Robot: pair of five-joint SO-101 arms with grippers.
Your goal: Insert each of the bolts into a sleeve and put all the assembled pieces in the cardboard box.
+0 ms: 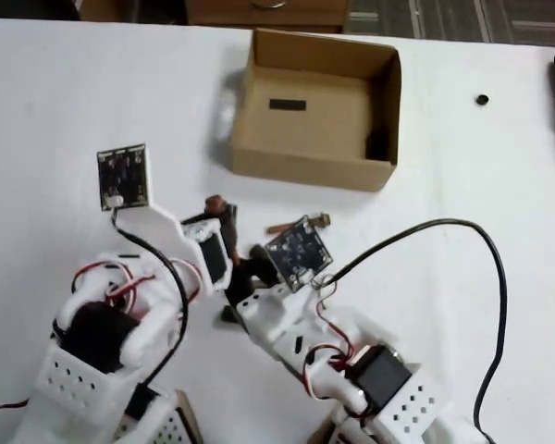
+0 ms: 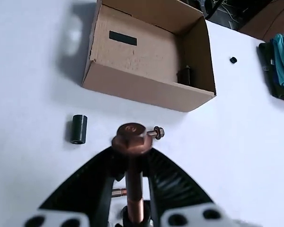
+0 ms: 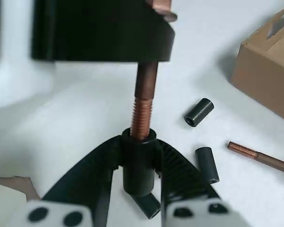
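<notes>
Copper flange-head bolt (image 2: 131, 138) is up off the table, head on top, shank pointing straight down. The left gripper (image 2: 131, 158) is clenched on the shank right under the head.

Below it, the threaded tip sits in the mouth of a black sleeve (image 3: 138, 168). That sleeve stands upright, squeezed tight between the fingers of the right gripper (image 3: 138, 150). The two claws meet over the white table (image 1: 55, 92), one above the other, near the front wall of the cardboard box (image 1: 305, 171).

Around them, a second bolt (image 3: 260, 157) lies flat on the table between the grippers and the box. There are loose parts too, all on their sides: one spare sleeve (image 3: 199, 112) out in the open, another spare sleeve (image 3: 207, 164) just beside the right gripper, and a third spare sleeve (image 3: 149, 206) partly hidden under it.

The box is open at the top. A black rectangular label (image 1: 288, 104) sits on its floor, any print on it too small to tell. A dark upright piece (image 2: 185, 75) stands in one corner against the wall — whether a bolt is inside it, I cannot tell.

Farther out, a small black round object (image 1: 482, 99) rests well apart from the box, and a black cable (image 1: 495, 277) loops across the table from the right arm.
</notes>
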